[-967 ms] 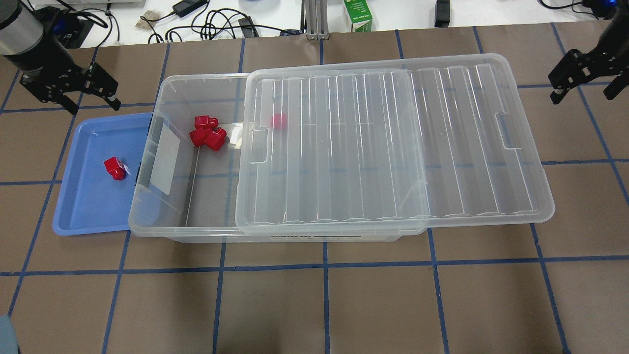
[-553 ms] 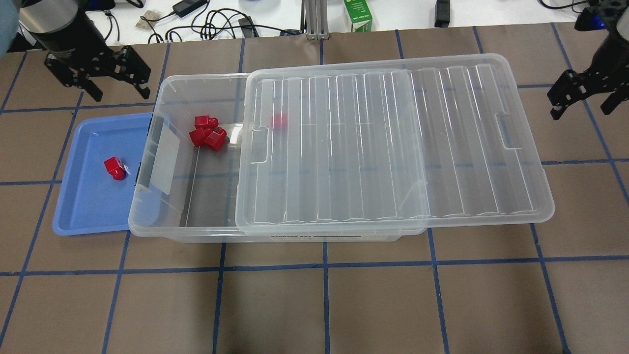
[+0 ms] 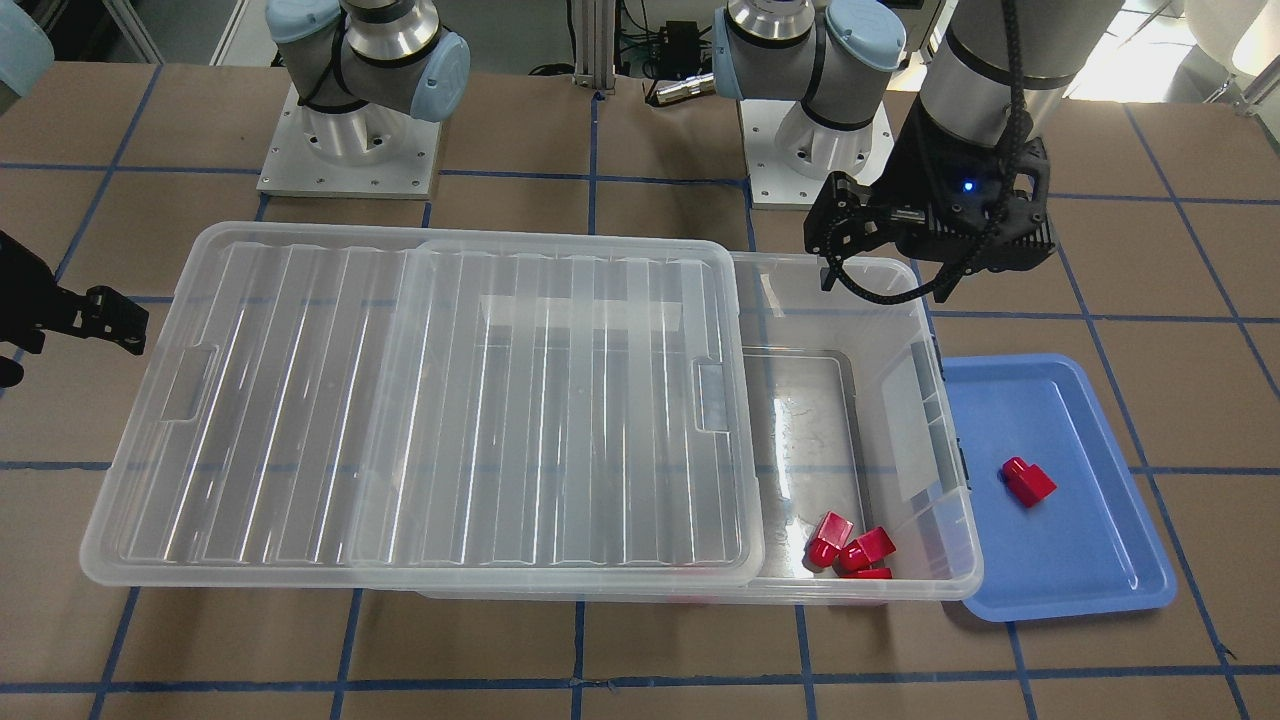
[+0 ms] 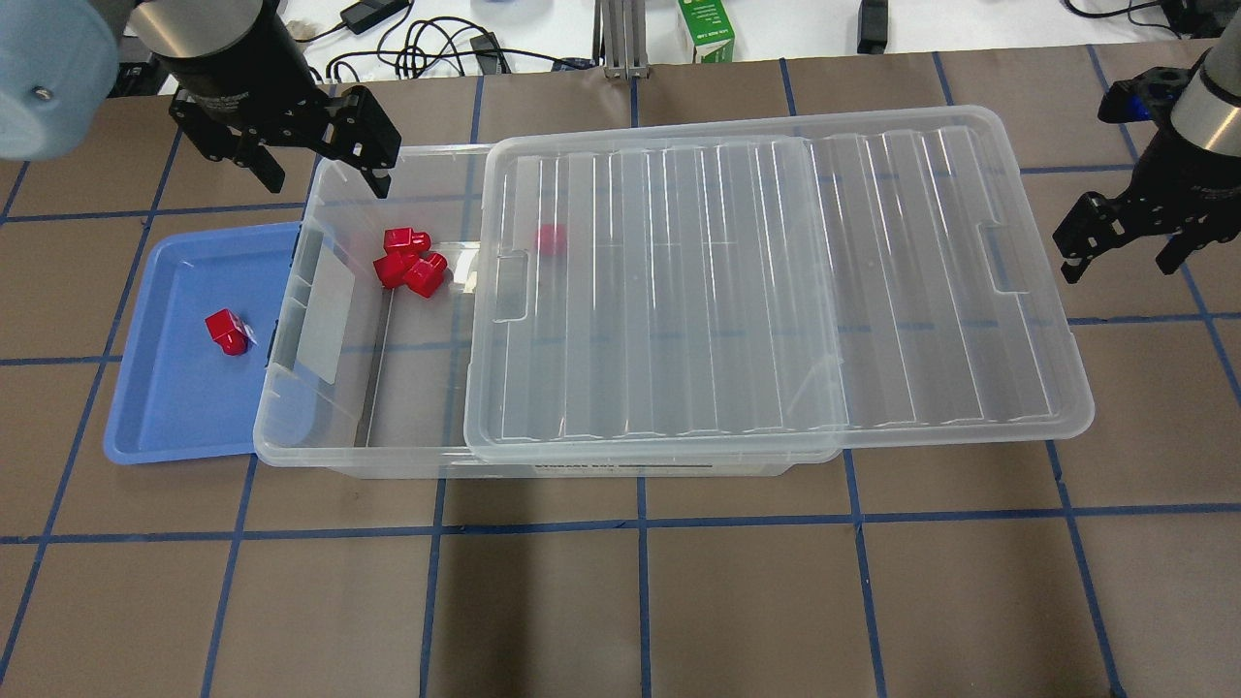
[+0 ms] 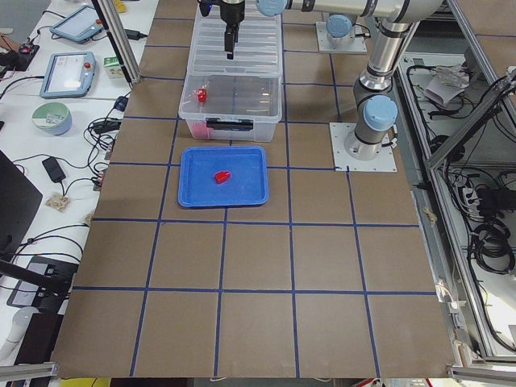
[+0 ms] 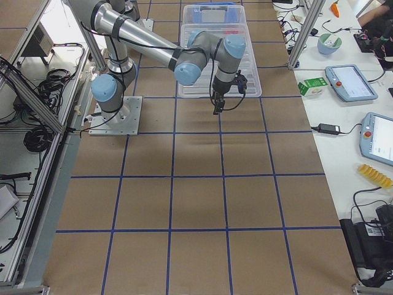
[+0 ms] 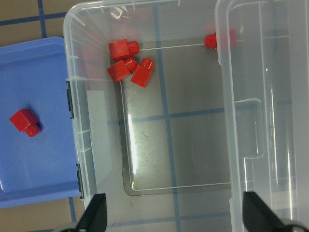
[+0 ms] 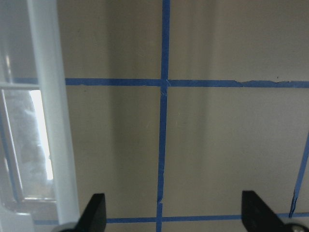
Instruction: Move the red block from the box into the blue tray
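Note:
A red block [image 4: 228,332] lies in the blue tray [image 4: 184,407], also seen in the front view [image 3: 1028,482] and left wrist view [image 7: 25,122]. Three more red blocks [image 4: 412,262] cluster in the open left end of the clear box [image 4: 407,456]. Another [image 4: 551,238] shows through the lid [image 4: 776,291]. My left gripper [image 4: 325,179] is open and empty above the box's far left corner; the wrist view looks down into the box [image 7: 176,217]. My right gripper [image 4: 1120,262] is open and empty beyond the lid's right end.
The ribbed lid is slid to the right and overhangs the box's right end [image 3: 140,540]. The tray is tucked against the box's left wall [image 3: 945,430]. Cables and a green carton [image 4: 706,29] lie beyond the table's far edge. Both arm bases [image 3: 350,150] stand on the near side of the box.
My left gripper has moved right, from beyond the tray's far edge to over the box's far left corner. My right gripper has moved nearer along the lid's right end. The blocks have not moved.

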Controlling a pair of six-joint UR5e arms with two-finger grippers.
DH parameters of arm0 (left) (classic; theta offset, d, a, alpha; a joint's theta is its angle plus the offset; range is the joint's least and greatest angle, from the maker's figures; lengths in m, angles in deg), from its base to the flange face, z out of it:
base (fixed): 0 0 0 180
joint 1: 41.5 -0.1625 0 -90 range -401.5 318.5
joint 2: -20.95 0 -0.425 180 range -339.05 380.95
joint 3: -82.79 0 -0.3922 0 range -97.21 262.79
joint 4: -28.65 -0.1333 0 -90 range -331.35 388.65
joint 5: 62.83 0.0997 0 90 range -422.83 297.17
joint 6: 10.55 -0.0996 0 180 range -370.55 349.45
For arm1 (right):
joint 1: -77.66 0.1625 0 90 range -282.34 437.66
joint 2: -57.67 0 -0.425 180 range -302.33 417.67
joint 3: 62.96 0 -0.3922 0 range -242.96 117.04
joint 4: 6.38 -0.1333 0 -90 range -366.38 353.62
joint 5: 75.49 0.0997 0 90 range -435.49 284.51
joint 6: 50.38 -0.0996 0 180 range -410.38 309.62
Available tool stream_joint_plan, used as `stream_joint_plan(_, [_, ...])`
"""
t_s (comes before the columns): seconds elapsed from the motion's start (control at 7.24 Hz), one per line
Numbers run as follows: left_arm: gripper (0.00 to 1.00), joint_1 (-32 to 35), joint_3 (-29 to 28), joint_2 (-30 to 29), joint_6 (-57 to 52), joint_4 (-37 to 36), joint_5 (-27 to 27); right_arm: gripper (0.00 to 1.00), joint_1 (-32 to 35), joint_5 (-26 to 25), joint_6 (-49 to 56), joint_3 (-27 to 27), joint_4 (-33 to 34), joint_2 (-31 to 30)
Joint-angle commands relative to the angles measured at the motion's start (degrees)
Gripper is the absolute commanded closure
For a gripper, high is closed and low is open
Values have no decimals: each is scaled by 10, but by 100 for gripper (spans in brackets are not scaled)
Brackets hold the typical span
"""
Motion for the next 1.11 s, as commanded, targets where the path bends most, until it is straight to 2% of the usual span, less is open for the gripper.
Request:
stream_joint_plan(0.0, [0, -14, -2, 6, -2, 24, -5, 1, 6, 6, -5, -14, 3, 2])
stream_joint_plan(0.14, [0, -7, -2, 7, 8, 26, -5, 0, 7, 33, -4, -27, 10, -1])
stream_joint_plan(0.28, [0, -10, 4, 19, -1, 30, 1, 0, 25, 40, -5, -27, 17, -2])
stream_joint_plan(0.97, [0, -26, 19, 39, 4, 24, -7, 0, 148, 41, -90, -28, 25, 1])
